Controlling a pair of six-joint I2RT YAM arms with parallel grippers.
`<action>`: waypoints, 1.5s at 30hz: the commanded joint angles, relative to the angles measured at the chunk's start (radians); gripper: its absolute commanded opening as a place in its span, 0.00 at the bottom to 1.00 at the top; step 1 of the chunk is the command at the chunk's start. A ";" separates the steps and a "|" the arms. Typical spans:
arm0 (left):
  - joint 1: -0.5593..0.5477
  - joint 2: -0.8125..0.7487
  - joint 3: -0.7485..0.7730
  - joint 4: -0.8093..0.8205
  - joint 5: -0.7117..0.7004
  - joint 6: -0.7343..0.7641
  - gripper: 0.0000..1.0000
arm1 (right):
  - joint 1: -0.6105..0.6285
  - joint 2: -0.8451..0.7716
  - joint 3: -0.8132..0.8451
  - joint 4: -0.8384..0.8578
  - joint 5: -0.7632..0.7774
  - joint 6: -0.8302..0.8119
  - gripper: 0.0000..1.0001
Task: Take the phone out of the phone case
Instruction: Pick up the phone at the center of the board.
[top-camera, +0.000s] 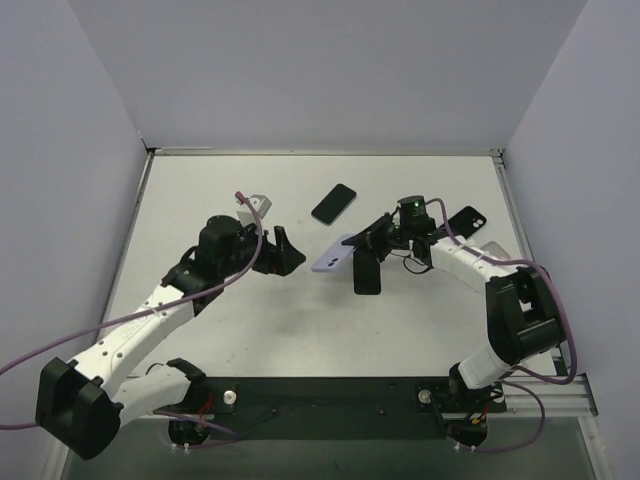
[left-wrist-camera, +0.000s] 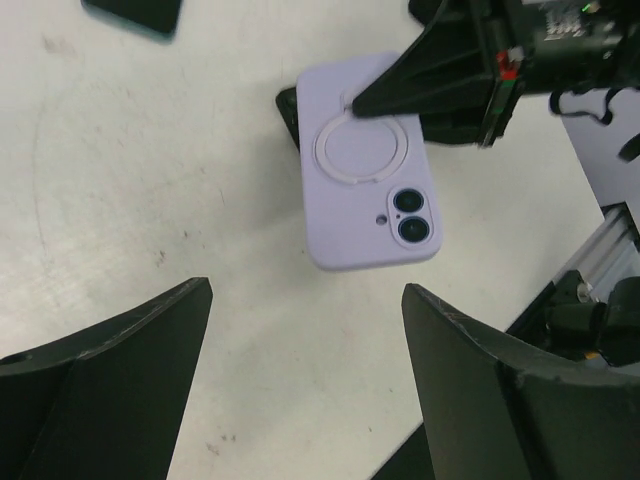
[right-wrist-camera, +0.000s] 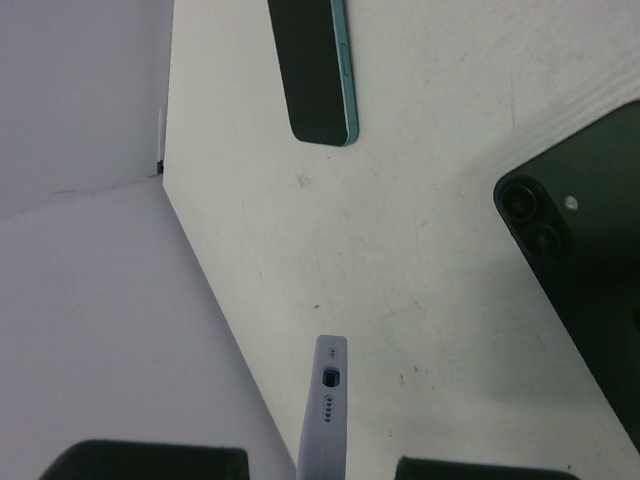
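Note:
The lilac phone case (top-camera: 333, 258), phone inside, is held off the table by my right gripper (top-camera: 366, 243), which is shut on one end. In the left wrist view the case (left-wrist-camera: 365, 170) shows its back, with a ring and two camera lenses, and a right finger (left-wrist-camera: 430, 70) lies across it. In the right wrist view the case (right-wrist-camera: 325, 410) is edge-on with the port end facing the camera, between my right gripper's (right-wrist-camera: 322, 465) jaws. My left gripper (top-camera: 290, 252) is open and empty, just left of the case. Its fingers (left-wrist-camera: 110, 380) stand wide apart (left-wrist-camera: 305, 300).
A dark phone with a teal edge (top-camera: 334, 203) lies behind the case, also in the right wrist view (right-wrist-camera: 310, 70). A black phone (top-camera: 367, 272) lies on the table under the held case. Another black phone or case (top-camera: 463, 220) lies to the right. The walls stand close at left and right.

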 joint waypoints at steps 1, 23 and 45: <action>-0.019 -0.135 -0.124 0.317 -0.060 0.132 0.88 | -0.014 -0.070 -0.085 0.262 -0.155 0.348 0.00; -0.022 -0.235 -0.334 0.734 0.285 0.564 0.84 | -0.013 -0.196 -0.081 0.472 -0.203 0.847 0.00; 0.021 -0.009 -0.046 0.567 0.330 0.574 0.81 | -0.086 -0.250 0.259 -0.221 -0.106 0.048 0.00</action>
